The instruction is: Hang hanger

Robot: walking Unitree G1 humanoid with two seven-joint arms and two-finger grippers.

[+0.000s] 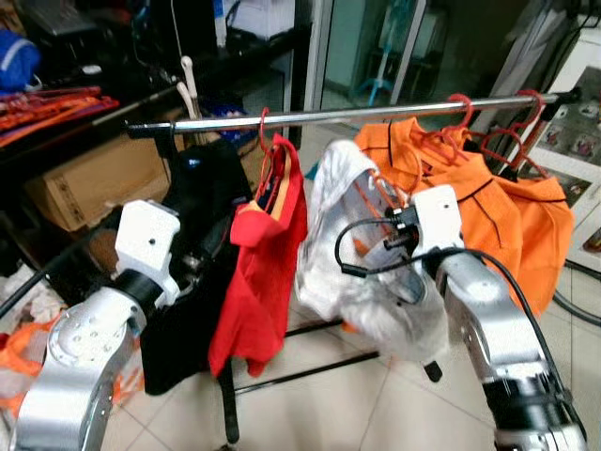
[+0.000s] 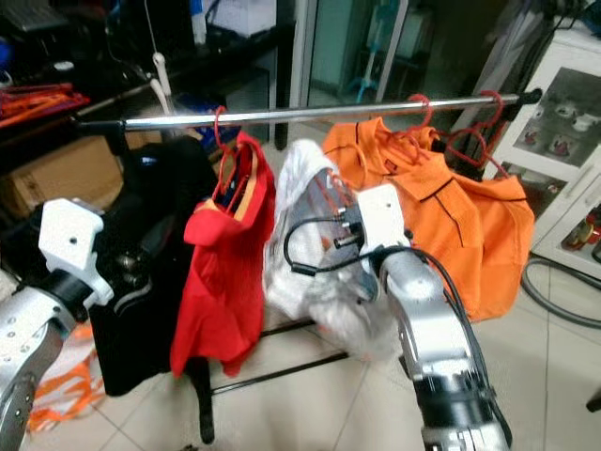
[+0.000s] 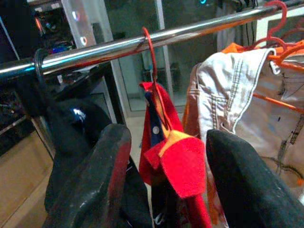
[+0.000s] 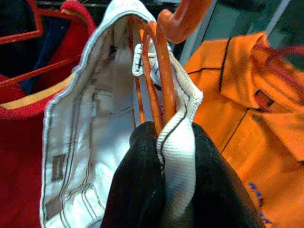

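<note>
While the right gripper [image 4: 164,190] is clamped on the orange hanger [image 4: 159,90] and its white garment [image 1: 362,244] just below the rail [image 1: 376,114], the hook could miss and drop. The left gripper [image 3: 166,185], fingers apart, moves below the rail.

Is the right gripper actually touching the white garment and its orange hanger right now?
Touching. In the right wrist view the right gripper has both black fingers pinched on the white garment collar fold and the orange hanger.

Garment-laden rail [image 1: 376,115] over tiled floor [image 1: 376,404]
</note>
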